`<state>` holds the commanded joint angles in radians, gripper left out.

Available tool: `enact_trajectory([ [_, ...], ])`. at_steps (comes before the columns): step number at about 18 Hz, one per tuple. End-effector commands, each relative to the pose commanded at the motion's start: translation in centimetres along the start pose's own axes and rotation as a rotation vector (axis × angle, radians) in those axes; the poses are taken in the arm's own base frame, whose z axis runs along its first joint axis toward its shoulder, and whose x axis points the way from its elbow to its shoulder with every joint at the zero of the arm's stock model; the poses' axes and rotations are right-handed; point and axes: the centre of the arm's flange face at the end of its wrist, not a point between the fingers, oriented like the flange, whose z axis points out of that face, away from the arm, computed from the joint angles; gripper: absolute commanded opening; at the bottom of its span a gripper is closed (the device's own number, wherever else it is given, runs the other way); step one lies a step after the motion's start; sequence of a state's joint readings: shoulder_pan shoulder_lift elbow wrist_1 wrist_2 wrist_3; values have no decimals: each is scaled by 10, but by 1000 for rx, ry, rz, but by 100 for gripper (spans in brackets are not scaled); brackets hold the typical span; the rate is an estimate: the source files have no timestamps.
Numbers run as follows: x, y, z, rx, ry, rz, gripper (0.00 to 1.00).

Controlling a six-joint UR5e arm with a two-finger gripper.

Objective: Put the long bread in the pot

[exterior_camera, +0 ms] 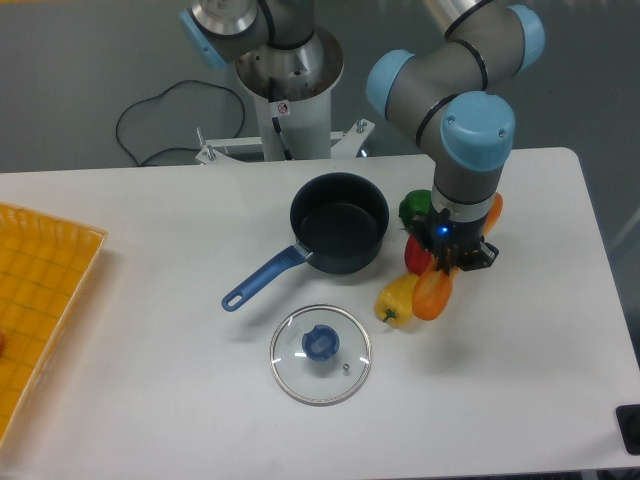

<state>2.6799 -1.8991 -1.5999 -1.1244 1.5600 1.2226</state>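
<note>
Bread [432,293]: orange, tilted, lower end beside yellow pepper [396,299], upper end [493,210] showing behind wrist; right of pot.
Gripper [446,262]: directly over bread; jaws closed on bread, holding it up.
Pot [339,222]: navy, on counter [150,250], blue handle pointing lower left.
Lid [320,354]: glass, below pot.
Red pepper [417,255]: on counter, lower than bread.

Camera, fixed, single view: you look down steeply from high in front of the bench [150,420], facing the arm's base [290,75] at the far edge. Mid-range; you get nearly the whole benchtop, cropped at left and near edges.
</note>
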Motion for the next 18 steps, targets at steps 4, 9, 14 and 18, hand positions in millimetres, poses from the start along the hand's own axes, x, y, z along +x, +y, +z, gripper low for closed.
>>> enact_trajectory([
  [4, -1, 0, -1, -5, -4, 0, 1],
  [9, 6, 0, -4, -23, 29, 1, 1],
  [14, 17, 4, -12, -58, 62, 7, 1],
  [18, 39, 10, -12, -123, 93, 16, 1],
])
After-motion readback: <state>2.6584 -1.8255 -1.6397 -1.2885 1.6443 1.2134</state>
